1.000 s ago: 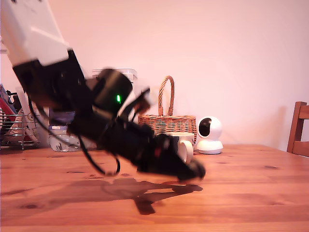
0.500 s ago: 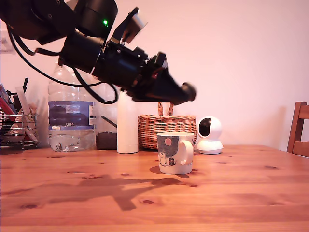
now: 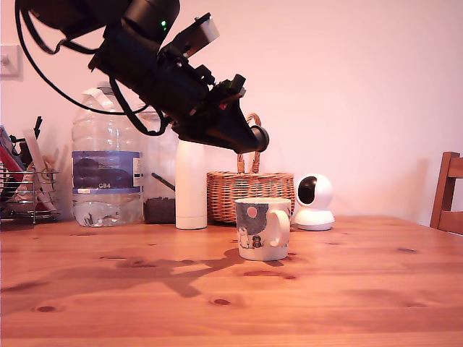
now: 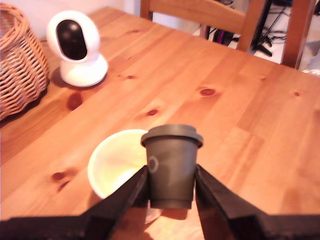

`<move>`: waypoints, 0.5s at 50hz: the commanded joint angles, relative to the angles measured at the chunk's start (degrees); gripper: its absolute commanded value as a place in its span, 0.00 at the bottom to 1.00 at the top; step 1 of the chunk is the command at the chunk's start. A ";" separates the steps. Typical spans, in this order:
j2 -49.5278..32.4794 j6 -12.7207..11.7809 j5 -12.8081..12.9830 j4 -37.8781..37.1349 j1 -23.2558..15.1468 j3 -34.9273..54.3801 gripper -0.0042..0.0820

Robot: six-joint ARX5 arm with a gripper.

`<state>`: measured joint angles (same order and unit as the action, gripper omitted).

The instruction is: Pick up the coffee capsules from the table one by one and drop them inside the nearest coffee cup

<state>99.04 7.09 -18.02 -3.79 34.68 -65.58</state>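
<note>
A black coffee capsule [image 4: 171,162] stands upright between my two black fingers, and my gripper [image 4: 171,176] is shut on its lower body. Right beneath and slightly behind it is the open mouth of the white coffee cup [image 4: 114,164], which looks empty where I can see inside. In the exterior view my gripper [image 3: 257,138] points down at an angle, well above the printed cup [image 3: 262,228] on the wooden table [image 3: 347,289]. No other capsules show on the table.
Behind the cup stand a tall white bottle [image 3: 191,184], a wicker basket [image 3: 249,191] and a white round camera [image 3: 314,202]. A big water bottle [image 3: 103,170] and a wire rack [image 3: 25,191] are at the exterior view's left, a chair [image 3: 448,191] at its right.
The arm has risen from low by the table in front of the cup to high above it. Its tip has since drawn back toward the exterior view's left and tilted down.
</note>
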 commanded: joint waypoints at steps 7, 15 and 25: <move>-0.04 0.46 0.98 2.01 -0.20 -1.27 0.22; 0.00 0.46 0.98 3.39 -0.37 -2.38 0.22; 1.44 0.48 1.60 8.50 -0.48 -6.84 0.22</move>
<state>99.09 7.09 -16.71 4.38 34.44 -70.50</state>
